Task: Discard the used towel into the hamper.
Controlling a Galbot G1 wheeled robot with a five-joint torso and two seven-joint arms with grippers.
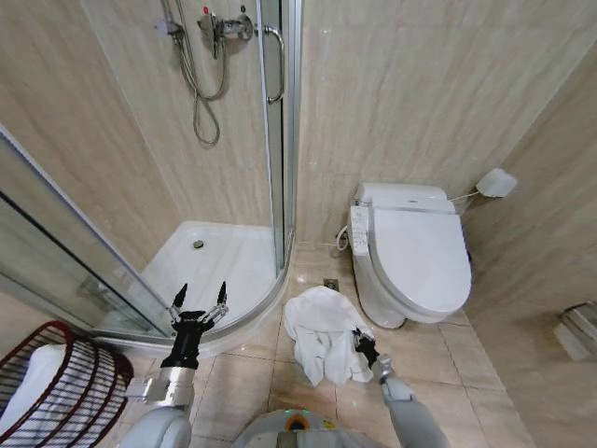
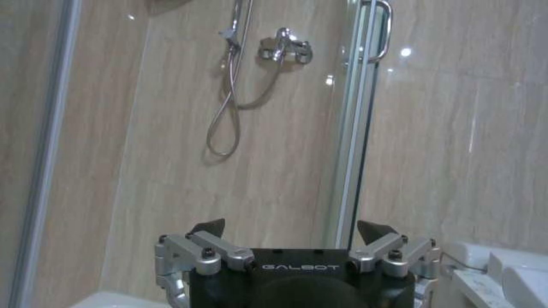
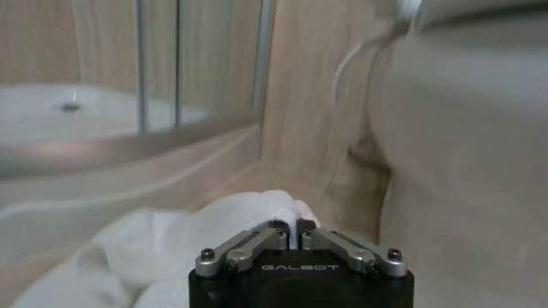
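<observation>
A crumpled white towel (image 1: 322,334) lies on the tile floor between the shower base and the toilet. My right gripper (image 1: 360,342) is down at the towel's right side, its fingers shut on a fold of the cloth; the right wrist view shows the closed gripper (image 3: 294,226) pinching the white towel (image 3: 214,231). My left gripper (image 1: 198,303) is held up over the shower curb, open and empty, and in the left wrist view this gripper (image 2: 292,228) points at the shower wall. The dark reddish wire hamper (image 1: 79,387) stands at the bottom left with something white inside.
A white toilet (image 1: 415,252) with its lid shut stands to the right of the towel. The curved shower base (image 1: 215,266) and glass door (image 1: 278,140) are on the left. A floor drain (image 1: 330,283) sits by the toilet. Tiled walls close in behind and on the right.
</observation>
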